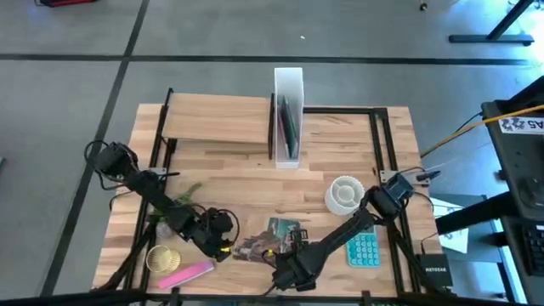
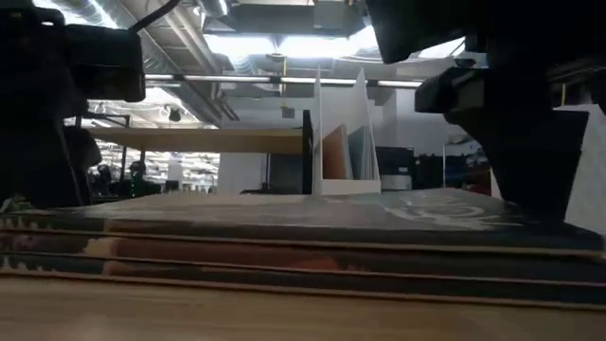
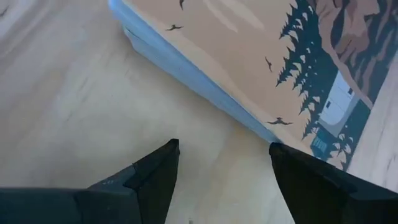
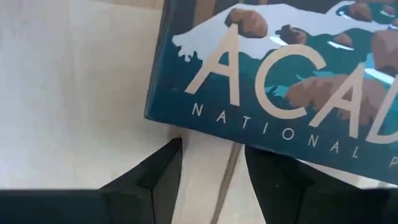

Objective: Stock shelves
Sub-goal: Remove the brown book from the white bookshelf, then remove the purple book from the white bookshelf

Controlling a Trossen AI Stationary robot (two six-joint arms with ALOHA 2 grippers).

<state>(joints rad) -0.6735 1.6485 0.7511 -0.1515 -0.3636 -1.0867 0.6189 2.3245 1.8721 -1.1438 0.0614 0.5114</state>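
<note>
Near the table's front edge lie at least three picture-covered books, among them a teal one [image 1: 285, 229] lettered "ACA… NATIONAL" [image 4: 280, 81] and an orange one [image 1: 253, 246] with dark trees [image 3: 261, 56]. They fill the foreground of the low view as a flat stack [image 2: 303, 237]. My left gripper [image 1: 224, 245] is open just left of the orange book, its fingers [image 3: 155, 180] over bare wood. My right gripper [image 1: 286, 265] is open at the teal book's near corner [image 4: 163, 115]. The raised plank shelf [image 1: 217, 119] and the white file box [image 1: 287, 110] stand at the far side. My right gripper has one finger [image 4: 280, 180] right at the teal book's near edge [image 4: 273, 148]. I cannot tell whether it touches the book. My left gripper touches nothing.
A white round holder [image 1: 344, 194] and a teal keypad [image 1: 363, 249] lie at the right. At the front left lie a gold round thing [image 1: 160, 257], a pink strip [image 1: 187, 274] and a green sprig [image 1: 183, 200]. Black rails [image 1: 382, 144] frame the tabletop.
</note>
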